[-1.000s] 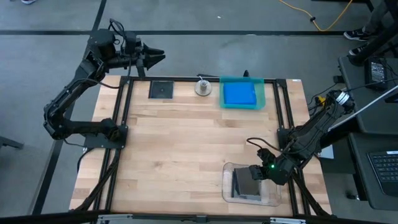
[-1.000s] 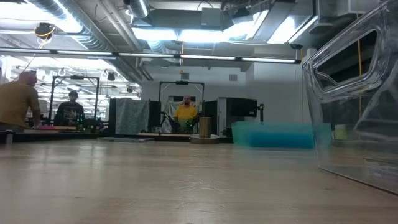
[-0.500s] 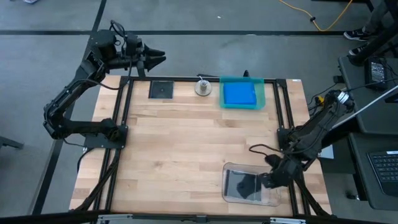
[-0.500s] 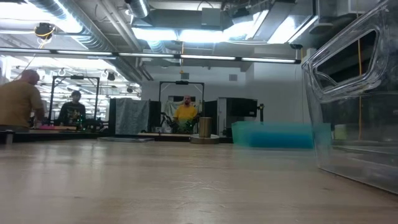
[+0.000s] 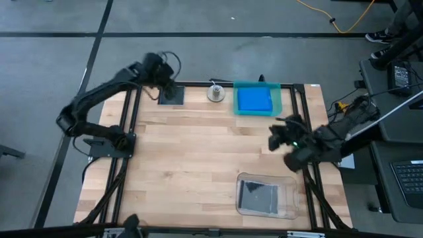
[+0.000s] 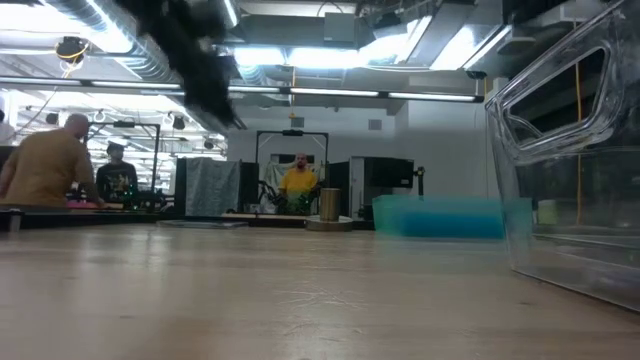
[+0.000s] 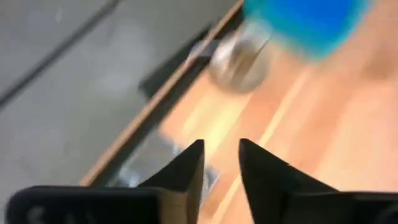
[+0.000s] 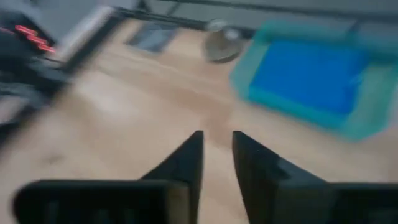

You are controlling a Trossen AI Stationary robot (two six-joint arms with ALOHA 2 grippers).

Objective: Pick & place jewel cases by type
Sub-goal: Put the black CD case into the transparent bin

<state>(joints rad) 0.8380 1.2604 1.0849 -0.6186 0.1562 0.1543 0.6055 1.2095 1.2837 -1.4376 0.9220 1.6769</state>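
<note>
Currently, from left to right across the table:

Left gripper (image 5: 166, 84): above the far left part of the table, still well above the dark jewel case; in its wrist view the two dark fingers (image 7: 186, 168) stand a narrow gap apart with nothing between them.

Dark jewel case (image 5: 170, 95): lying flat on the wood at the far edge, alone, beside the metal cylinder.

Metal cylinder (image 5: 215, 92): upright at the far edge, between the dark jewel case and the teal tray.

Teal tray (image 5: 277, 99): at the far edge, right of centre.

Blue jewel cases (image 5: 254, 100): stacked flat inside the teal tray; how many cannot be told.

Clear tray (image 5: 289, 210): at the near right of the table.

Dark cases (image 5: 259, 196): flat inside the clear tray; their number cannot be told.

Right gripper (image 5: 276, 137): above the right side of the table, between the teal tray and the clear tray, holding nothing, fingers (image 8: 186, 158) slightly parted.

Wooden table (image 5: 192, 158): bare through its middle.
</note>
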